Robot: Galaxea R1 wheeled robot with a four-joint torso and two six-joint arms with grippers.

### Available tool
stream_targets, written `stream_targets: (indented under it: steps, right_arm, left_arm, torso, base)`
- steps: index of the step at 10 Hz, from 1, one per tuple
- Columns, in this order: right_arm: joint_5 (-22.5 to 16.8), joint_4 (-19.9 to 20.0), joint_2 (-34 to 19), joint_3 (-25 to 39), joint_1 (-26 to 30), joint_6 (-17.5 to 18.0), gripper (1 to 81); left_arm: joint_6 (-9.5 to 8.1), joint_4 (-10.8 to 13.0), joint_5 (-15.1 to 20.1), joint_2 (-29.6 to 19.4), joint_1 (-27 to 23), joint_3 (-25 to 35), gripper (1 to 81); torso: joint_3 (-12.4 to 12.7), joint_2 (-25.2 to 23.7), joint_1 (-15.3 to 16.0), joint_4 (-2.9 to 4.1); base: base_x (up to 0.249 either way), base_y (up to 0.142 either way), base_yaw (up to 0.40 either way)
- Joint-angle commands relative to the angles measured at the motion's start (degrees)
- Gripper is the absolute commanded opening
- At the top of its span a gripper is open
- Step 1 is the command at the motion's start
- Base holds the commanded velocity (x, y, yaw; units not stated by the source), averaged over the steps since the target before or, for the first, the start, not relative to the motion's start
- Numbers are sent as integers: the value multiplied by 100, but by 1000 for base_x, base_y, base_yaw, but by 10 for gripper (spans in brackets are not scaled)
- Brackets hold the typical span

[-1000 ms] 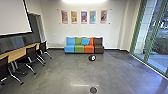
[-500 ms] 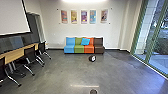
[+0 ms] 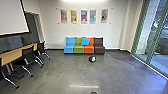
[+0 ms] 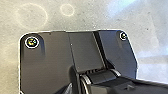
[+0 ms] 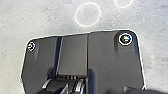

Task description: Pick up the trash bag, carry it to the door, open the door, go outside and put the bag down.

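and there's the black trash bag [image 3: 92,59], on the floor [image 3: 75,72] in front of the multicoloured sofa [image 3: 79,49]; left gripper, right gripper, spread or pressed together, i cannot tell.

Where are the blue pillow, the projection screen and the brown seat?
Pillow [image 3: 85,41]: head view, middle of its front.
Screen [image 3: 12,17]: head view, middle of its white surface.
Brown seat [image 3: 99,50]: head view, front face below the cushion.

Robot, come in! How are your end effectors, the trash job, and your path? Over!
End effectors: can't tell. Trash bag: not confirmed; rounded black-and-white object on grey floor ahead, unclear what, possible obstacle. Black chairs with silver legs off left.
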Motion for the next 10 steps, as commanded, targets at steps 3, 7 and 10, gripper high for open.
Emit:
stream_targets:
  steps: [3, 7, 10]
  right_arm:
    - [-294, 31, 17, -13, 376, -7, 811]
    - [-294, 31, 8, -21, 367, -7, 811]
    - [-294, 31, 8, -13, 367, -7, 811]
  left_arm:
    - [15, -24, 274, 20, -285, 37, 811]
    - [15, 2, 274, 20, -285, 37, 811]
    - [15, -7, 274, 20, -285, 37, 811]
  torso:
    - [0, 0, -2, 0]
    - [0, 0, -4, 0]
    - [0, 1, 0, 0]
  base:
    - [113, 0, 0]
    - [124, 0, 0]
    - [133, 0, 0]
